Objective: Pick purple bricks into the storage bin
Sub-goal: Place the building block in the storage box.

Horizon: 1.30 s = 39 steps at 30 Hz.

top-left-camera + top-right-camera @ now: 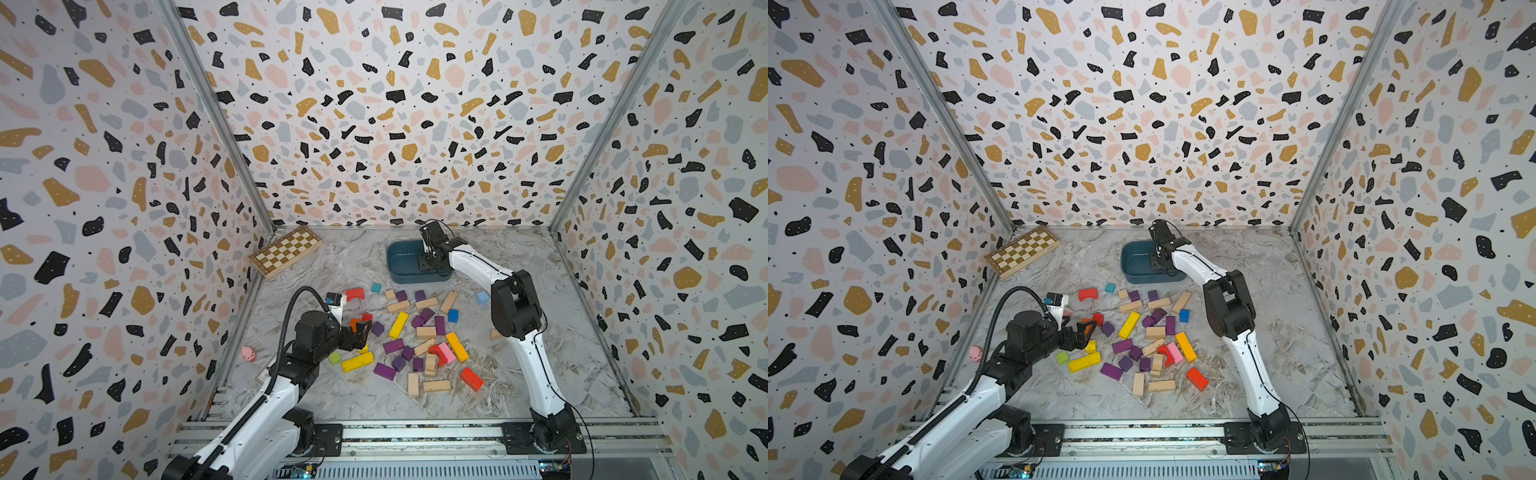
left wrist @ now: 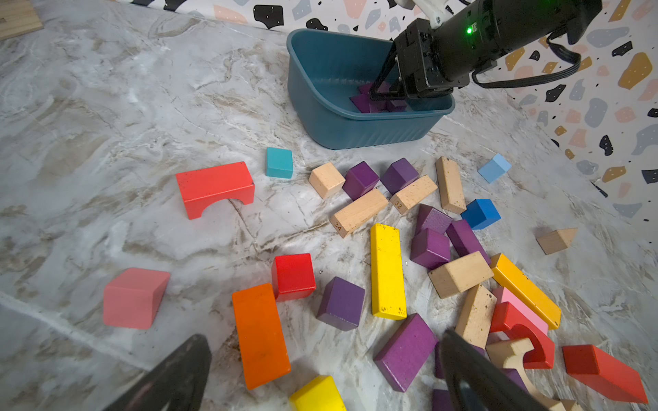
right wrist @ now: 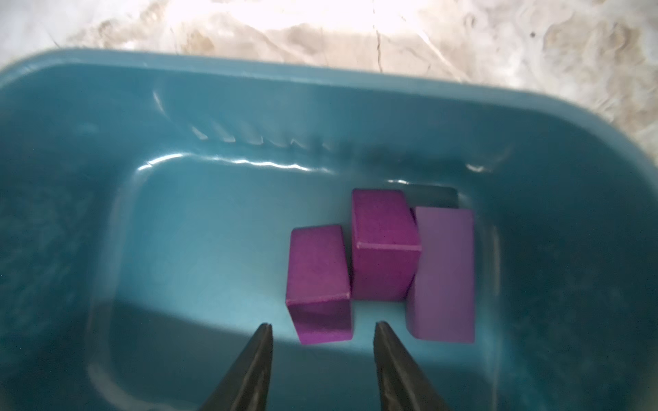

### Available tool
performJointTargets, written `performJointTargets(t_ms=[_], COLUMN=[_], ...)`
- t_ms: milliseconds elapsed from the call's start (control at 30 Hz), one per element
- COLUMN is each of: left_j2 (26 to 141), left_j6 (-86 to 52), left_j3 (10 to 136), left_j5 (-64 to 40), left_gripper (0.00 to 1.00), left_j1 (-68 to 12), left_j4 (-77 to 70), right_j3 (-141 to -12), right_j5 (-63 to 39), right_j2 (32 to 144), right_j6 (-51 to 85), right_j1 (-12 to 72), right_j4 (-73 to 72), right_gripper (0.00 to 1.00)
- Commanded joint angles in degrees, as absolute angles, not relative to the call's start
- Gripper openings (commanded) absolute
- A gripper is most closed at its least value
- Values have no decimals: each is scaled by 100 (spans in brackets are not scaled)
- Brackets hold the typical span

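Observation:
The teal storage bin [image 1: 397, 253] [image 1: 1131, 255] [image 2: 356, 131] [image 3: 213, 106] stands at the back of the table. Three purple bricks [image 3: 318, 281] [image 3: 384, 245] [image 3: 445, 274] lie on its floor. My right gripper [image 3: 323, 324] [image 1: 428, 265] [image 2: 386, 90] hangs inside the bin just above them, open, with nothing between its fingers. Several more purple bricks [image 1: 393, 345] [image 1: 385, 371] [image 2: 341, 302] [image 2: 406, 350] [image 2: 360, 178] lie scattered in the block pile mid-table. My left gripper [image 2: 325, 340] [image 1: 359, 332] [image 1: 1086, 332] hovers wide open over the pile's left edge, holding nothing.
Mixed with the purple ones are wood-coloured blocks [image 1: 426, 331], yellow bars [image 1: 399, 325], a red arch [image 2: 213, 186], an orange bar [image 2: 260, 334] and blue cubes [image 1: 453, 315]. A wooden chessboard [image 1: 286, 250] leans at the back left. A pink toy [image 1: 248, 353] sits by the left wall.

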<state>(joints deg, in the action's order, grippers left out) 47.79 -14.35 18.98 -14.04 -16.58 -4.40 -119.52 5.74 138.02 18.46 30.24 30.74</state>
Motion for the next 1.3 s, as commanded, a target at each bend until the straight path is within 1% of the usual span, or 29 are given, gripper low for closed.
performJointTargets(t_ms=[0, 100, 433, 633, 733, 967, 1267], left_j2=[4712, 4699, 4685, 4666, 4656, 4667, 4710], left_j6=[-1425, -1431, -1433, -1433, -1433, -1446, -1443], left_j3=[1819, 1819, 1811, 1811, 1811, 1811, 1820], left_j5=[-1354, -1354, -1353, -1349, -1353, -1345, -1336], left_gripper=[99, 99, 99, 99, 99, 99, 99], left_j1=[-1671, -1670, -1678, -1676, -1671, -1670, -1670], left_j4=[-686, -683, -677, -668, -668, -677, -677], right_j3=[-12139, -12095, -11474, -11442, -11519, -11675, -12154], right_j5=[650, 620, 637, 576, 536, 440, 251], right_j2=[13571, 13515, 13148, 13193, 13276, 13485, 13778], right_j6=[1749, 1713, 1599, 1585, 1590, 1649, 1773], right_j1=[3038, 3048, 3129, 3127, 3103, 3047, 2997], right_j4=[3274, 3269, 3013, 2982, 3001, 2995, 3031], right_gripper=[49, 48, 33, 23, 19, 17, 18])
